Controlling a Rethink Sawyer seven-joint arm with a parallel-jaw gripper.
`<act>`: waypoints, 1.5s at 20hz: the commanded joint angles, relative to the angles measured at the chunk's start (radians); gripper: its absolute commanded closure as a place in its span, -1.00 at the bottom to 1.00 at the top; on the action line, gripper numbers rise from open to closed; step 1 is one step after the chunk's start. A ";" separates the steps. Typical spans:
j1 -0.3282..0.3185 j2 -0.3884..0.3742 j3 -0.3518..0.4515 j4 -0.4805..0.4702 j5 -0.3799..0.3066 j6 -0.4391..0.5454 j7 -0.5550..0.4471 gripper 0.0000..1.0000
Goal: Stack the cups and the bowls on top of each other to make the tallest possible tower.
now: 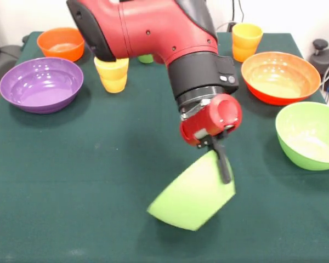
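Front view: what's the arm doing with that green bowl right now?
The gripper is shut on the rim of a large light green bowl, holding it tilted over the green table. Nothing is stacked yet: the purple bowl, orange-red bowl, second green bowl and the cups sit apart.

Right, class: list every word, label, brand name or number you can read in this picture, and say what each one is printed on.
None can be read.
The arm, the gripper, the tilted light green bowl it grips, the other bowls and the cups show no lettering.
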 commanded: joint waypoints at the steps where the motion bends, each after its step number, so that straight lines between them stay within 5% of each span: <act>1: -0.119 0.169 0.352 0.001 -0.689 -0.242 0.782 1.00; 7: -0.125 0.175 0.316 0.029 -0.743 -0.399 0.823 1.00; 14: -0.087 0.189 0.275 -0.040 -0.872 -0.643 1.039 1.00; 18: -0.058 0.166 0.236 -0.050 -0.868 -0.644 1.116 1.00; 23: 0.011 0.115 0.105 -0.068 -0.822 -0.406 1.078 1.00; 26: 0.042 0.070 0.030 -0.020 -0.609 -0.193 0.857 1.00; 30: 0.138 0.048 -0.128 -0.002 -0.283 -0.112 0.624 1.00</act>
